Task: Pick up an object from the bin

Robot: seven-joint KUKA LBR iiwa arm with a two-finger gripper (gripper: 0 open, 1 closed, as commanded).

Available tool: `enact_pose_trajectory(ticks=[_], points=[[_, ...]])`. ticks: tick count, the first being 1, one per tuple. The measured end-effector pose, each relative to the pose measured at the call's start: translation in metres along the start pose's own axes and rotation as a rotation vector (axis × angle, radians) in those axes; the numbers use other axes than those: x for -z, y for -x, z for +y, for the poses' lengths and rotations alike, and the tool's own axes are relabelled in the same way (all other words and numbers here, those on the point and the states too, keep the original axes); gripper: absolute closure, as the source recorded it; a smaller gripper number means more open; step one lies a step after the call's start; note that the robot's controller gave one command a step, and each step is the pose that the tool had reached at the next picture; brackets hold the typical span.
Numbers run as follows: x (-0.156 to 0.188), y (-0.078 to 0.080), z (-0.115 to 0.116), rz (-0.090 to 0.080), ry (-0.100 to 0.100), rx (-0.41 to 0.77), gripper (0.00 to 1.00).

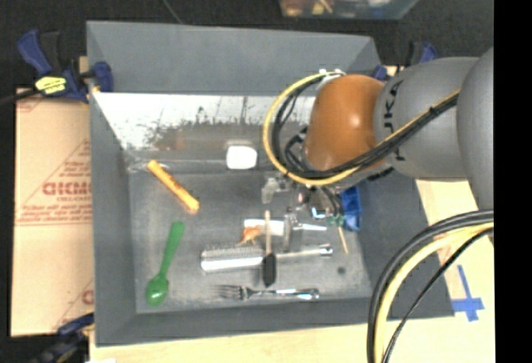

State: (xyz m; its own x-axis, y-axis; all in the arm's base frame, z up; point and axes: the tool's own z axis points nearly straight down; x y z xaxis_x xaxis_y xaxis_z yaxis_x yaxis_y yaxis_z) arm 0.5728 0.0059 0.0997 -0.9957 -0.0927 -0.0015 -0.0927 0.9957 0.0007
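Contents of the grey bin (224, 62), counted, are at least nine single things: one white block (242, 156), one orange stick (173, 185), one green spoon (165, 266), one metal fork (270, 293), one silver toothed bar (233, 257), one short black stick (268, 268), one blue piece (352, 208), one thin tan stick and one small orange-and-white piece (256, 230).

Seen from the middle of the floor, the white block lies at 12 o'clock by the far wall, the orange stick at 10 o'clock, the spoon at 8 o'clock, the fork at 6 o'clock near the front wall and the blue piece at 3 o'clock.

The orange-and-white piece lies almost at the middle, just above the silver bar. Its long axis seems to run from 9 to 3 o'clock, but it is too small to be sure. The silver bar and the fork also run from 9 to 3 o'clock, and the black stick from 12 to 6 o'clock.

The gripper (279, 228) is low over the floor, just beside this piece at its 3 o'clock side. Whether it is open or closed, and whether it touches the piece, I cannot tell.
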Motion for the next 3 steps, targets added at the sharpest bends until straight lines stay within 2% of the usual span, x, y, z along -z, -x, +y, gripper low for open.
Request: enact_pose_trajectory(ticks=[1, 2, 3], points=[[-0.027, -0.008, 0.004, -0.018, -0.004, 0.185, 0.00], [-0.025, 0.005, -0.004, -0.015, -0.001, -0.140, 1.00], [-0.025, 0.005, -0.004, -0.015, -0.001, -0.140, 1.00]])
